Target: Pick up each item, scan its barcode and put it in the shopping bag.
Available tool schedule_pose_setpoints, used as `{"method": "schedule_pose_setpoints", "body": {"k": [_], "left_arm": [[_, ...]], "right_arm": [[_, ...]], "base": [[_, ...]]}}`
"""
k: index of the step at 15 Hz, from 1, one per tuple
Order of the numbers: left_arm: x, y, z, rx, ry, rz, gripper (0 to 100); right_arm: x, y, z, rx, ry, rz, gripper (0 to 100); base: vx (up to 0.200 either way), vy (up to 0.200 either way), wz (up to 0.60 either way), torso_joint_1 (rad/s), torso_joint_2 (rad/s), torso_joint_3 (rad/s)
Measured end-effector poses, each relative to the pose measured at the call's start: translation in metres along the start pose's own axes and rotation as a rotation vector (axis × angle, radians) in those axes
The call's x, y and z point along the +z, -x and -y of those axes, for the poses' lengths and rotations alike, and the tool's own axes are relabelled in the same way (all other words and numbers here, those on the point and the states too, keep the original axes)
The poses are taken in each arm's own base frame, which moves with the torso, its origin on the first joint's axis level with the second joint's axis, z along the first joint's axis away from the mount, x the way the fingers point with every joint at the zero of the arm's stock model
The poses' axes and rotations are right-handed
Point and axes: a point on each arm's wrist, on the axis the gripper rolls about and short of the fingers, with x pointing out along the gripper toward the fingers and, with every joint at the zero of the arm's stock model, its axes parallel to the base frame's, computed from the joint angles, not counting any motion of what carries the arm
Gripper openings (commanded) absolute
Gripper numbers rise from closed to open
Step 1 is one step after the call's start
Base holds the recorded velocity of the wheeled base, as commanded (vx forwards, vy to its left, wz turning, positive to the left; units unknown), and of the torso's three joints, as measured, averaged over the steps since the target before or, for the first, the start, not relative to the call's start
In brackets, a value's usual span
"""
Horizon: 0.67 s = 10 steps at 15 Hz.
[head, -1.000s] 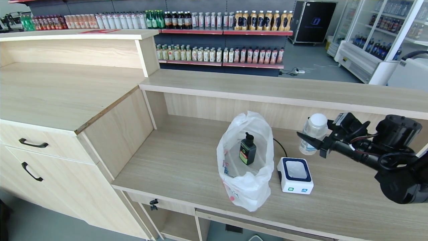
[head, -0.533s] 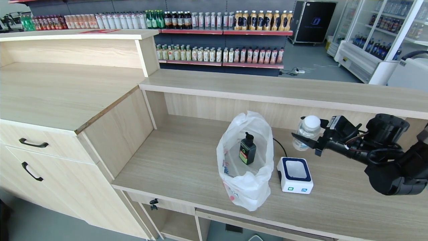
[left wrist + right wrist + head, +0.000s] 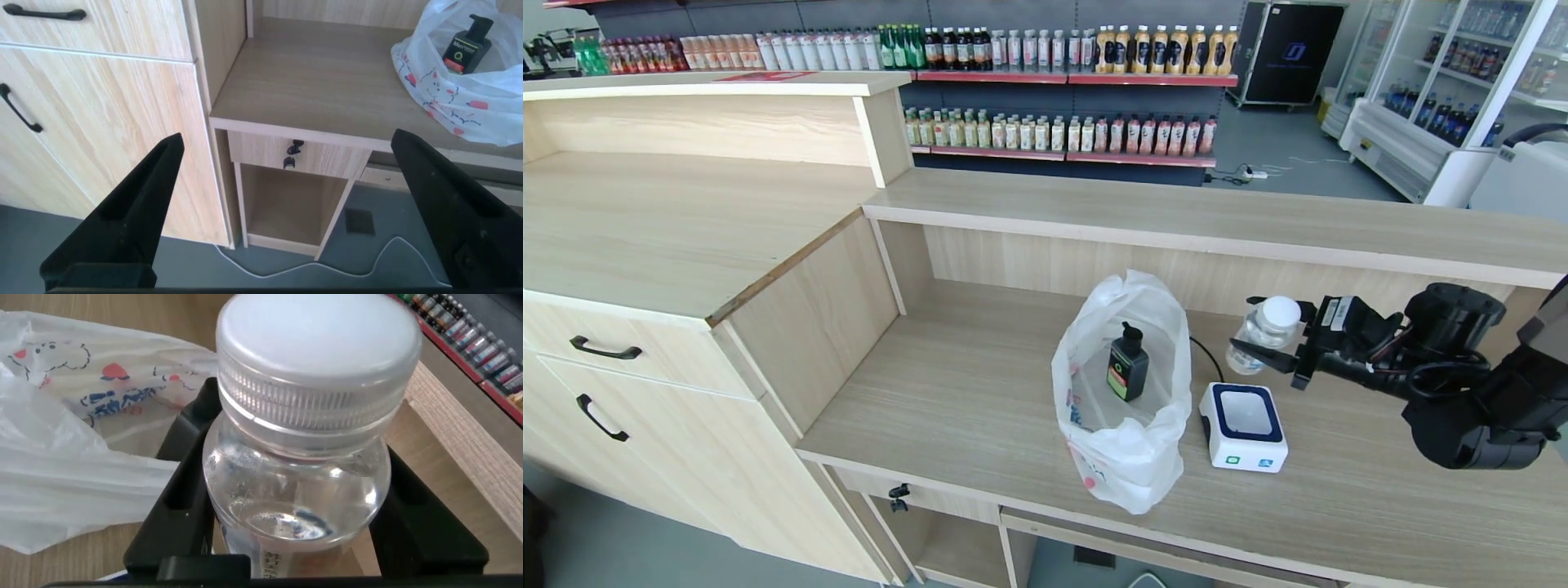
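A clear bottle (image 3: 1264, 331) with a white cap (image 3: 317, 351) is held in my right gripper (image 3: 1262, 345), which is shut on its body, just behind and above the white scanner (image 3: 1244, 426) on the counter. The black fingers (image 3: 176, 490) flank the bottle on both sides. Left of the scanner stands the white shopping bag (image 3: 1123, 408), mouth open, with a dark pump bottle (image 3: 1128, 369) upright inside. My left gripper (image 3: 286, 212) hangs open and empty, high in front of the counter, with the shopping bag (image 3: 462, 86) and pump bottle (image 3: 467, 45) farther off.
The wooden counter (image 3: 980, 392) has a raised back ledge (image 3: 1217, 216) and a taller cabinet block (image 3: 670, 237) at the left. A black cable (image 3: 1205, 353) runs behind the scanner. A drawer with a key (image 3: 290, 153) sits under the counter edge.
My right gripper has carried the clear bottle leftward and a little lower, closer to the scanner. The bag, pump bottle and scanner have stayed put.
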Motion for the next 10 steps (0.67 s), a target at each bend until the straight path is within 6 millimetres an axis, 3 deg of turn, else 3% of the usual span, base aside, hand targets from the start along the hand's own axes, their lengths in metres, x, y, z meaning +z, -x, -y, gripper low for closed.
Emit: {"method": "schedule_pose_setpoints", "body": {"k": [10], "left_arm": [[0.000,0.000,0.000,0.000,0.000,0.000,100]], "right_arm": [[-0.007,0.020,0.001,0.078,0.099,0.023,0]], "base": [[0.000,0.000,0.00,0.000,0.00,0.000]]}}
